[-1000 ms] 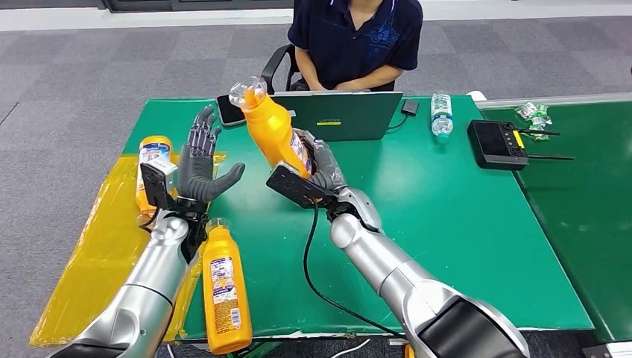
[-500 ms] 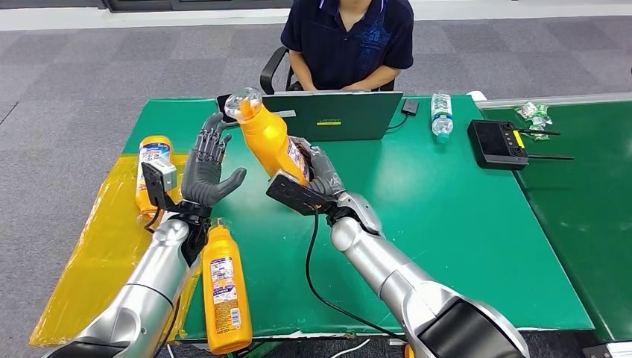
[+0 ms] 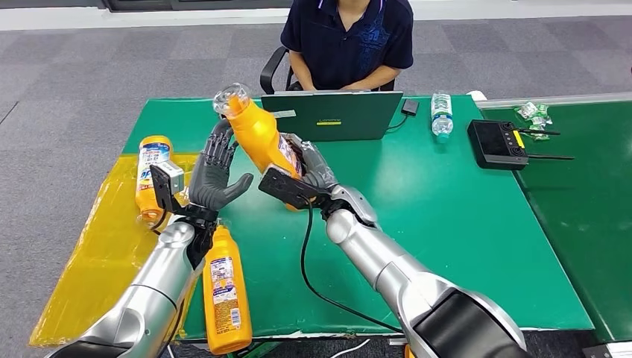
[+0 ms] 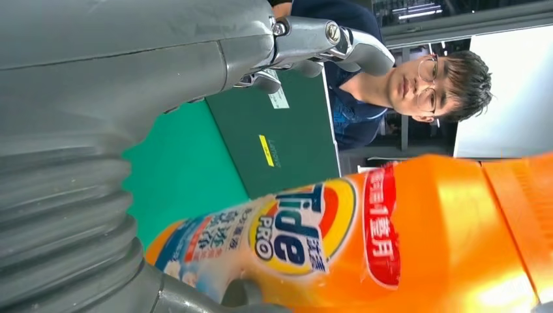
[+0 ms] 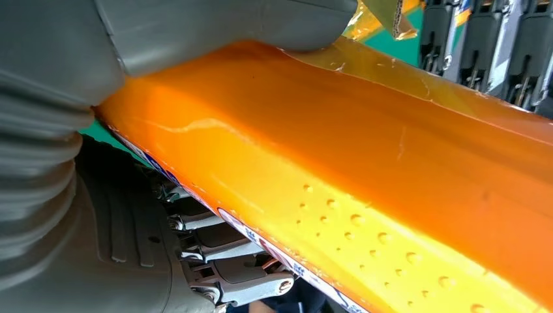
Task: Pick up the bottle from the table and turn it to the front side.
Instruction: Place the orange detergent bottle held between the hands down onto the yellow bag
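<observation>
My right hand (image 3: pixel 309 170) grips an orange detergent bottle (image 3: pixel 261 134) by its lower body and holds it above the green table (image 3: pixel 417 224), tilted with its clear cap toward the far left. My left hand (image 3: pixel 215 175) stands open right beside the bottle, palm facing it, fingers spread upward. The left wrist view shows the bottle's Tide label (image 4: pixel 293 228) close by. In the right wrist view the bottle's orange side (image 5: pixel 365 169) lies against my thumb, with my left hand's fingers (image 5: pixel 482 45) behind it.
Another orange bottle (image 3: pixel 223 291) lies near the table's front edge, and a third (image 3: pixel 151 175) lies on the yellow sheet (image 3: pixel 97 253) at left. A person sits behind a laptop (image 3: pixel 332 115). A water bottle (image 3: pixel 441 115) and a black controller (image 3: pixel 498 143) sit at the back right.
My right hand has carried the bottle leftward, tilting it further. My left hand has moved right, closing the gap to the bottle.
</observation>
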